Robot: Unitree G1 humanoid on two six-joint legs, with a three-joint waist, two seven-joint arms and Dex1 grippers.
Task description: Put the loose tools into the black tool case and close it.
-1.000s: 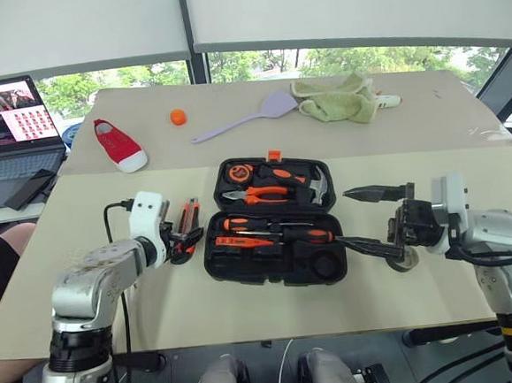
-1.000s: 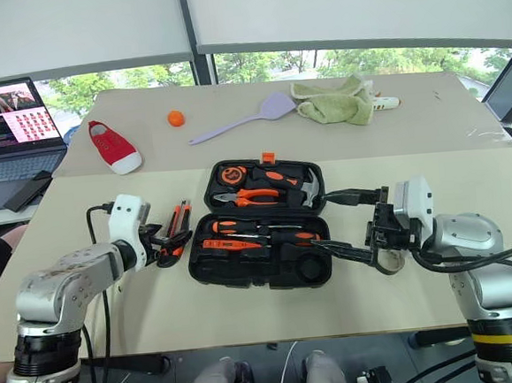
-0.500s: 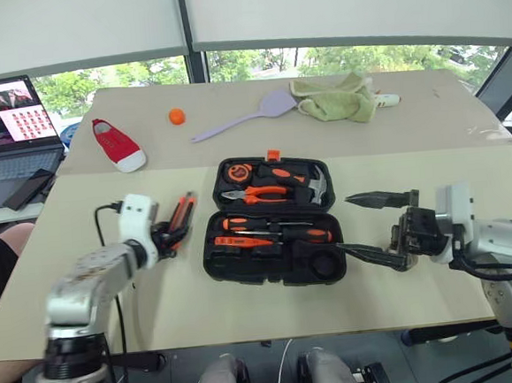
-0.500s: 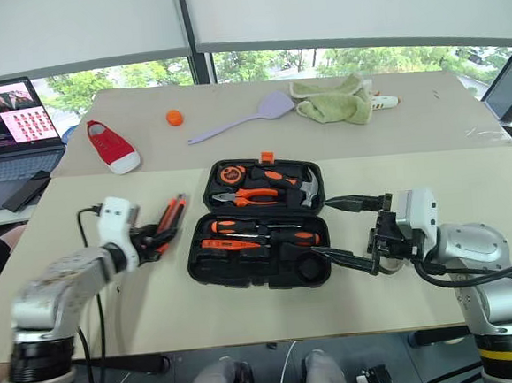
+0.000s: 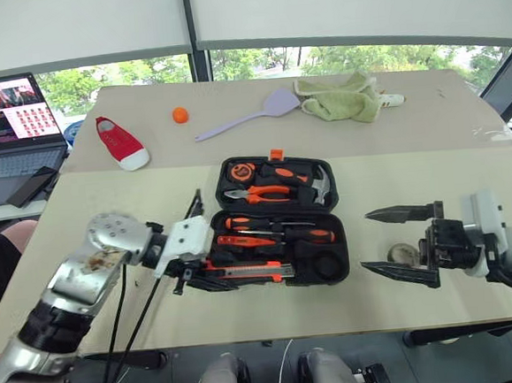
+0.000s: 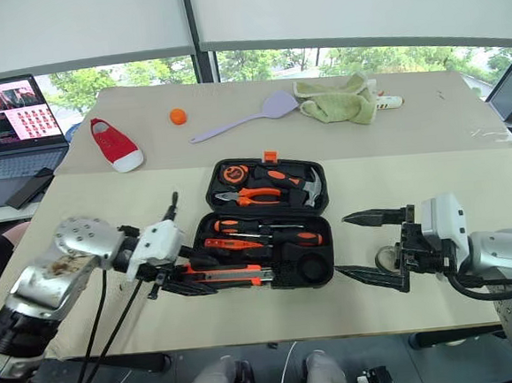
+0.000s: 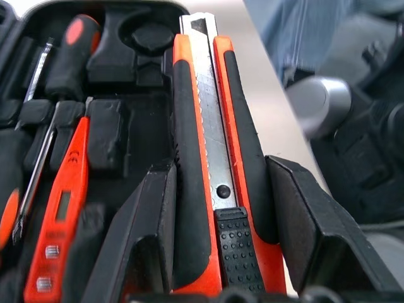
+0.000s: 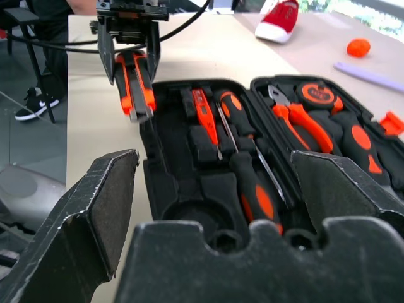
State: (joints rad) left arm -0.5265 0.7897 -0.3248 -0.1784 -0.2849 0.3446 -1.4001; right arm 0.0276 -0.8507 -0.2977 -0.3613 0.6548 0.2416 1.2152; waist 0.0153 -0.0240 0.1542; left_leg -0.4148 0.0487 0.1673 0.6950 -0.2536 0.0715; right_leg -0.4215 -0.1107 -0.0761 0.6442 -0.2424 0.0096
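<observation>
Left gripper [image 5: 211, 277]: clamped on the orange-black utility knife [image 5: 244, 270], one black finger [image 7: 146, 243] on each flank of the handle; knife held lengthwise over the near edge of the case.
Right gripper [image 5: 402, 242]: fingers spread wide, holding nothing, to the right of the case and apart from it.
Black tool case [image 5: 281, 221]: open flat on the tan table [image 5: 397, 180]; near half holds two orange-and-black screwdrivers [image 5: 281, 231] and a small all-orange screwdriver [image 5: 240, 241].
Lid half: pliers [image 5: 258, 193], tape measure [image 5: 238, 172], hammer [image 5: 309, 185].
Small tape roll [image 5: 403, 254]: on the table, between the right gripper's fingers.
Background: lilac spatula [image 5: 241, 118], red shoe [image 5: 121, 143], laptop [image 5: 7, 122].
</observation>
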